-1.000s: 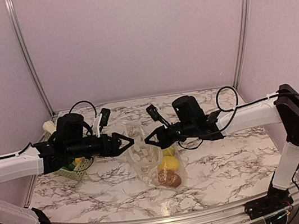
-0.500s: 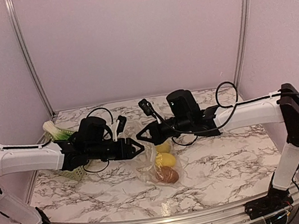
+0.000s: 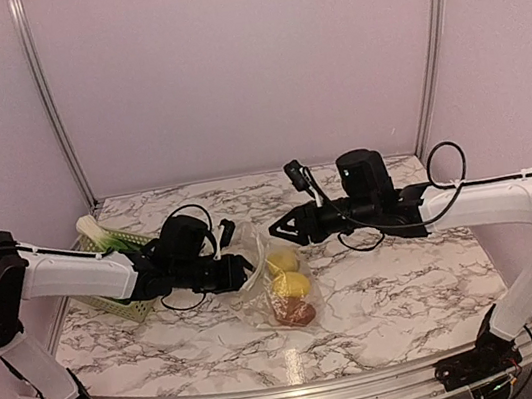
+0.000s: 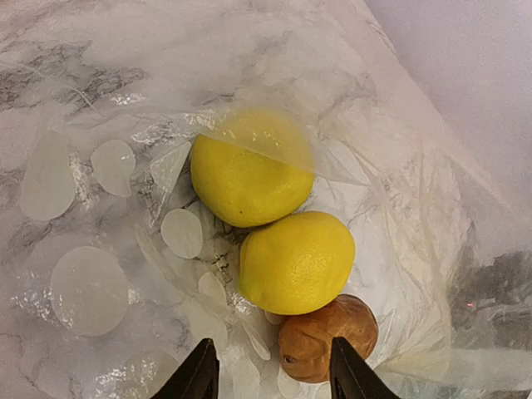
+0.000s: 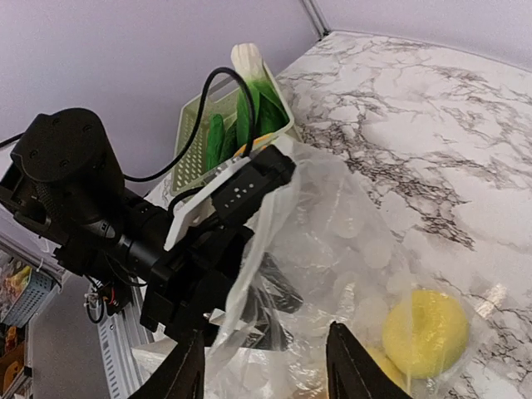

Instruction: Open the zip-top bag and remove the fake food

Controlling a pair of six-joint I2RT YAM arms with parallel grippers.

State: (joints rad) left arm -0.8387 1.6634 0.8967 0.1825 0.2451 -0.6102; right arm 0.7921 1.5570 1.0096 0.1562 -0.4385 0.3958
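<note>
- The zip-top bag (image 3: 259,300) lies crumpled on the marble table (image 3: 410,278) between the two arms, with white dots printed on its clear film.
- Inside it, two yellow lemons (image 4: 249,174) touch each other, and the brown lump (image 4: 327,337) sits just beside one of them (all three show through the film).
- The left gripper (image 4: 270,374) is low at the bag's left side. Its fingers (image 4: 198,378) stand apart, with film and the brown lump showing in the gap. I cannot tell whether they touch the film.
- In the right wrist view, the bag's film rises and drapes against the left gripper.
- The right gripper (image 5: 266,366) hangs over the far end of the bag, apart from it, with its fingers spread and nothing between them.
- The pale green basket (image 5: 195,137) stands near the table's left edge, behind the left arm.
- The green vegetables (image 5: 249,108) stand in the basket, their tops poking above its rim.
</note>
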